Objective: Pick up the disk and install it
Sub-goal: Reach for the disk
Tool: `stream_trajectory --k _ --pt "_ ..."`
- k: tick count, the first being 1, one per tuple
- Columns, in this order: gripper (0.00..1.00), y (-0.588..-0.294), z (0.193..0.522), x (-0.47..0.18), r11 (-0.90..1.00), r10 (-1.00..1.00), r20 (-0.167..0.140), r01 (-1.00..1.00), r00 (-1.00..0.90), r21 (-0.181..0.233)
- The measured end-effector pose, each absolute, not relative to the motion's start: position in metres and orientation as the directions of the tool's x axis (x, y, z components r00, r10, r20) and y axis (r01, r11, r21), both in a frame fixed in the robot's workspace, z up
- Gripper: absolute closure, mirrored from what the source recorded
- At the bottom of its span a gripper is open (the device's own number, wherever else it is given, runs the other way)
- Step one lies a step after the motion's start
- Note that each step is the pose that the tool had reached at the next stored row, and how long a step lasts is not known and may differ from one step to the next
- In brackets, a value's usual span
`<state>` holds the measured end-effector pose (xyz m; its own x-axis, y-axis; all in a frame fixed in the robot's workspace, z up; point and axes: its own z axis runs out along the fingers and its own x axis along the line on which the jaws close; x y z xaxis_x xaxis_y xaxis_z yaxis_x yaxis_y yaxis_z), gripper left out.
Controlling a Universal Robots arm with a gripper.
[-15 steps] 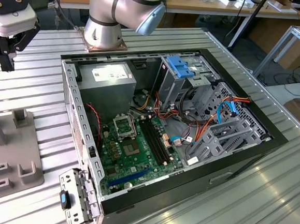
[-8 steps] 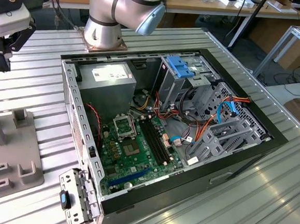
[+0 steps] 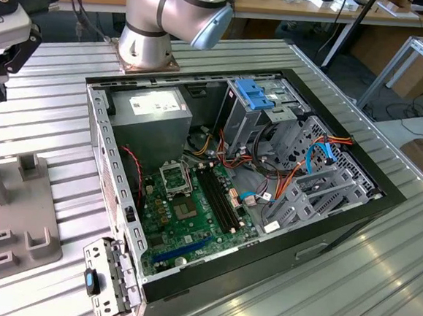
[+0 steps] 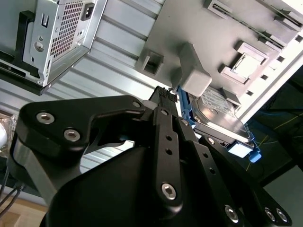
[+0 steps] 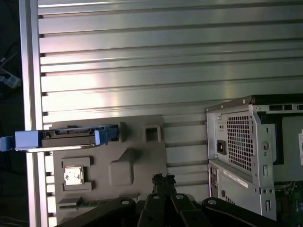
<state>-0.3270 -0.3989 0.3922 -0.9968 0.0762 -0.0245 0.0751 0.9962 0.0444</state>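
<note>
Two black fingertips (image 5: 158, 179) of the gripper (image 5: 164, 179) sit drawn close together in the first wrist view with nothing between them, so the hand looks shut and empty. It hangs over the ribbed aluminium table (image 5: 142, 61). Past it lies the grey fixture plate (image 5: 142, 163), with moulded pockets, one of which holds a small square silver part (image 5: 73, 176). The disk (image 5: 71, 137) stands on its long edge at the end of that plate beside the table's edge, apart from the fingertips. Its blue side rails run its full length, and in the second wrist view its silver face (image 4: 220, 111) is just beside a raised grey post (image 4: 194, 75). I judge it stiff and dense, fairly heavy for its size, and smooth enough on its metal faces to slip in a light pinch. It should also take knocks badly. The plastic rails probably flex, so the sounder hold seems to be across the two broad metal faces near the middle of the upper edge, where the weight would balance. Farther off, the open desktop computer case (image 3: 323, 233) lies on its side with motherboard (image 3: 192, 215), power supply (image 3: 153, 109) and a metal drive cage (image 3: 304, 187) topped by a blue bracket (image 3: 257, 94)
</note>
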Motion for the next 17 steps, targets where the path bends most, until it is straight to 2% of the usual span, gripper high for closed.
stream_trajectory --k 17 --pt "0.89 -0.399 0.392 -0.357 0.996 0.076 -0.025 0.075 -0.997 0.044"
